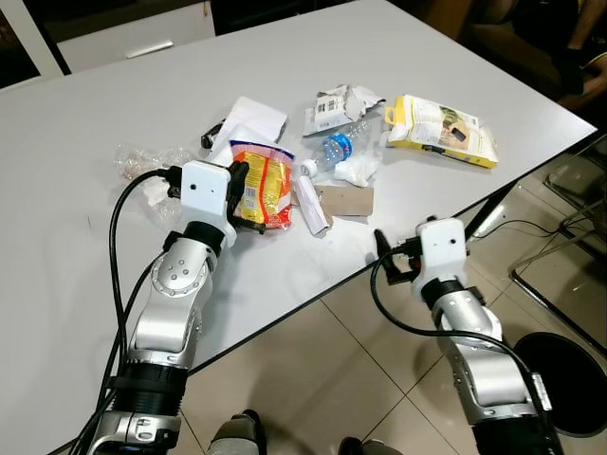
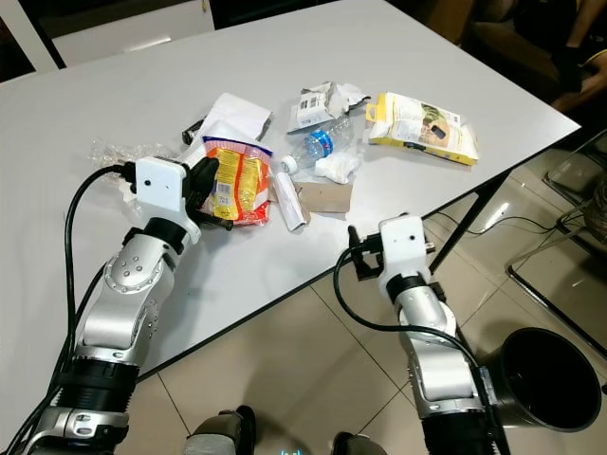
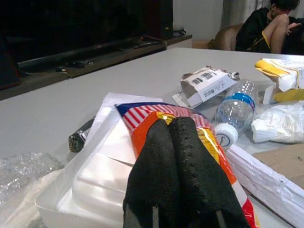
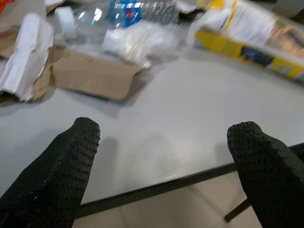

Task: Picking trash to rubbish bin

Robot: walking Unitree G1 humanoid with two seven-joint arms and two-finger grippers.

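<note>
- Left gripper [image 3: 176, 142]: both black fingers pressed flat together, no gap, tips held above the orange/yellow snack bag [image 1: 265, 186]; nothing seen pinched between them.
- Snack bag lies partly over a white foam tray [image 3: 102, 183], on the white table [image 1: 85, 133], in front of the left arm.
- Right gripper [image 4: 164, 142]: fingers spread wide, holding nothing, hovering at the table's near edge [image 1: 327, 289], well short of the trash.
- Room to move: bare tabletop on the robot's left and far side; tiled floor [image 1: 313, 370] open below the near edge, btwn the two arms.
- Black rubbish bin [image 2: 550, 379] stands on the floor just beside the right arm, on its right.
- Count, pile at mid-table: 1 snack bag, 1 foam tray, 1 clear plastic bottle w/ blue label [image 1: 334, 150], 1 brown cardboard piece [image 1: 345, 200], 1 white rolled wrapper [image 1: 311, 203], 1 torn white carton [image 1: 334, 109], 1 yellow package [image 1: 441, 131] nearest the far-right corner, 1 small black item [image 3: 81, 136], 1 crumpled clear plastic wrap [image 1: 142, 159], 1 white paper sheet [image 1: 248, 120].
- Person [image 3: 268, 26] seated past the table's far side.
</note>
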